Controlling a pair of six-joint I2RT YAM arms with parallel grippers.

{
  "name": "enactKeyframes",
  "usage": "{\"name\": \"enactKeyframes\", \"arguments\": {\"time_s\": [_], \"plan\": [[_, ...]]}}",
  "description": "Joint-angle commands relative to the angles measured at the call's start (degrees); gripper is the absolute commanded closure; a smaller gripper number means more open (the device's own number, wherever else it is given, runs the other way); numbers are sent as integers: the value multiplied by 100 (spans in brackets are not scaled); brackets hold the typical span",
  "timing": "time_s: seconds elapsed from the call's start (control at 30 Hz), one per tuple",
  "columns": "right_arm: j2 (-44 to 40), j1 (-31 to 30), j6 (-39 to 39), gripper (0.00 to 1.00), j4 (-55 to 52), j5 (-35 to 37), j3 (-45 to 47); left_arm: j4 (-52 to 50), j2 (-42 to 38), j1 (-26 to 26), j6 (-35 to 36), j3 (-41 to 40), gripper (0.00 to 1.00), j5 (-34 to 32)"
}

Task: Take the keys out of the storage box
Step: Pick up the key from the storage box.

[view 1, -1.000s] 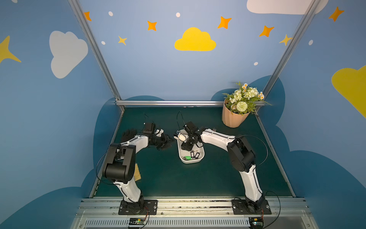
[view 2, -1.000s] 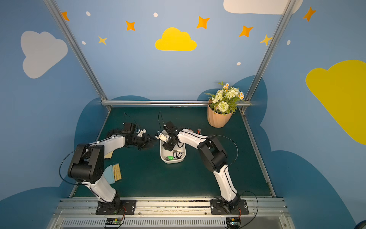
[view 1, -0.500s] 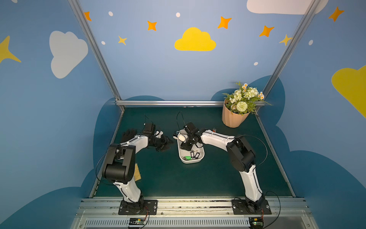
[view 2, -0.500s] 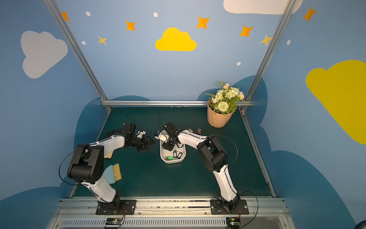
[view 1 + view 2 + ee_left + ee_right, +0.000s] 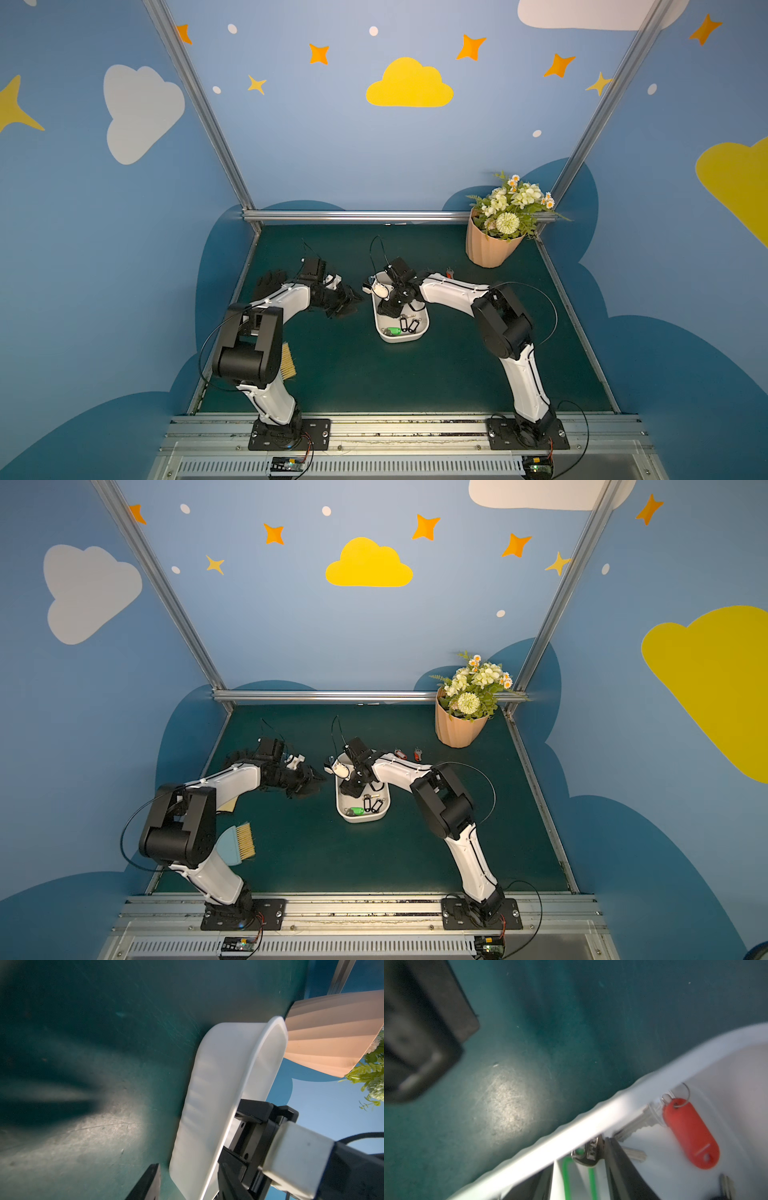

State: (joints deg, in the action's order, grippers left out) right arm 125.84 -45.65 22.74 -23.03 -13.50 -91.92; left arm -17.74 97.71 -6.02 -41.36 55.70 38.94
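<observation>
Right gripper (image 5: 388, 309), jaws part open, dips into the box (image 5: 402, 338) astride a green-tagged key (image 5: 588, 1154), nothing clearly gripped; more keys (image 5: 407, 324) lie around it. Its arm (image 5: 449, 291) hides the box's far end. Left gripper (image 5: 347, 300), opening unclear, sits beside the box. Two red-tagged keys (image 5: 400, 753) lie out on the mat (image 5: 374, 374), toward the pot (image 5: 490, 249).

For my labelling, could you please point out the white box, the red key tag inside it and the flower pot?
white box (image 5: 402, 337): in a top view, near outer wall
red key tag (image 5: 690, 1133): right wrist view, middle of the tag
flower pot (image 5: 489, 250): in a top view, ribbed side
</observation>
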Motion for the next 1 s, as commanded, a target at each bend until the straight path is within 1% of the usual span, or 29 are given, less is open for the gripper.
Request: {"name": "enactKeyframes", "arguments": {"time_s": [0.0, 0.13, 0.37, 0.67, 0.93, 0.97], "plan": [[213, -30, -69, 57, -9, -152, -54, -107, -121, -31, 94, 37, 50, -27], [222, -30, -105, 64, -27, -188, -54, -85, -98, -40, 81, 37, 50, -27], [166, 11, -143, 83, -36, -145, -37, -84, -59, -50, 72, 64, 50, -28], [-39, 186, -243, 100, -7, -164, -28, -98, -28, -74, 69, 114, 50, -47], [-347, 432, -476, 100, 0, -257, -28, -82, -83, -92, 84, 169, 50, -107], [-410, 466, -650, 100, -2, -282, -28, -60, -109, -100, 89, 169, 50, -119]]}}
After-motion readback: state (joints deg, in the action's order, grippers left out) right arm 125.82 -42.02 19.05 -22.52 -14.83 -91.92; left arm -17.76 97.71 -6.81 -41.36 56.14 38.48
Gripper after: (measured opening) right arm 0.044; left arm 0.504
